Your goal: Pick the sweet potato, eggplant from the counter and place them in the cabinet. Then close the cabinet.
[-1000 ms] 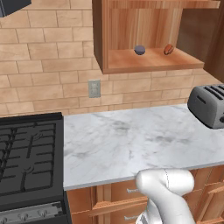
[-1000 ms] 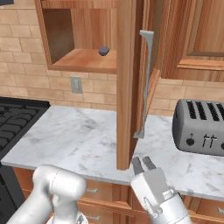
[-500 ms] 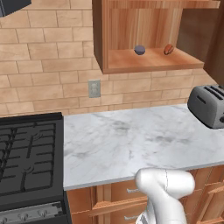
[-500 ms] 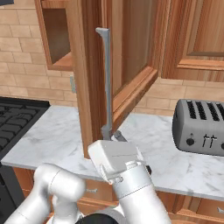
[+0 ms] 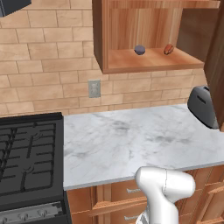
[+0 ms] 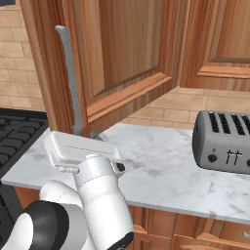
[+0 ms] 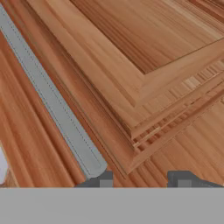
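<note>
The eggplant (image 5: 139, 49) and the sweet potato (image 5: 168, 49) lie on the shelf of the reddish-brown cabinet (image 5: 148, 63), eggplant to the left. The cabinet door (image 6: 124, 53) stands partly swung in, and its edge (image 5: 216, 57) shows at the right of the left base view. My gripper (image 7: 142, 180) is open, its fingertips (image 7: 103, 179) right against the door's panelled face, beside the lower end of the metal bar handle (image 7: 52, 100). In the right base view the hand (image 6: 83, 151) sits just below the handle (image 6: 71, 78), over the counter (image 6: 161, 166).
A silver toaster (image 6: 227, 146) stands on the marble counter (image 5: 131, 140) to the right, also seen as the toaster (image 5: 202, 106). The black stove (image 5: 28, 162) is on the left. A wall outlet (image 5: 94, 88) sits in the brick wall under the cabinet.
The door has swung further toward the cabinet, leftward in the right base view, and my hand has travelled with it. The eggplant and sweet potato have stayed on the shelf.
</note>
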Available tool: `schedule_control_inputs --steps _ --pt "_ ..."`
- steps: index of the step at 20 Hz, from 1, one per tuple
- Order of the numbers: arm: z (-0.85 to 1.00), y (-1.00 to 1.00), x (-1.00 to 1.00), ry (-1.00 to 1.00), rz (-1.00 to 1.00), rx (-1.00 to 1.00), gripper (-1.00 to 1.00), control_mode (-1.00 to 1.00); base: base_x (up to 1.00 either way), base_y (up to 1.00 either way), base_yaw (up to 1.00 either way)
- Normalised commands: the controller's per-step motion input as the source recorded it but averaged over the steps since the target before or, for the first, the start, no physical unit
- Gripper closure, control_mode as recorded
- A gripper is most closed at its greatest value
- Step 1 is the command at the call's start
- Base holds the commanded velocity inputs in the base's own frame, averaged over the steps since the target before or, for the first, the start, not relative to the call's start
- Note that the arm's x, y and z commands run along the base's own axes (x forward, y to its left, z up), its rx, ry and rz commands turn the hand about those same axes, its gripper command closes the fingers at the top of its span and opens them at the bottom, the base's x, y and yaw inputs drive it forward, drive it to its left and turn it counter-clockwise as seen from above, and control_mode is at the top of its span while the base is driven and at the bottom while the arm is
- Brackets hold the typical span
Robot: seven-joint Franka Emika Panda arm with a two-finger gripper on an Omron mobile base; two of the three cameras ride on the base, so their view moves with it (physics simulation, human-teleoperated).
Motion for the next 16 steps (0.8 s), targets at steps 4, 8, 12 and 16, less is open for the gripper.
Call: schedule_control_inputs --steps 4,8,12,16 --pt "0.82 0.93 0.82 0.18 -0.26 -0.03 -1.00 -1.00 0.00 0.00 0.00" --pt "0.95 0.77 0.93 0.29 -0.30 -0.01 -1.00 -1.00 0.00 0.00 0.00" --pt "0.57 0.83 1.00 0.31 -0.33 -0.07 -1.00 -1.00 0.00 0.00 0.00" --pt "-0.16 0.86 1.00 0.15 -0.38 -0.18 -1.00 -1.00 0.00 0.00 0.00"
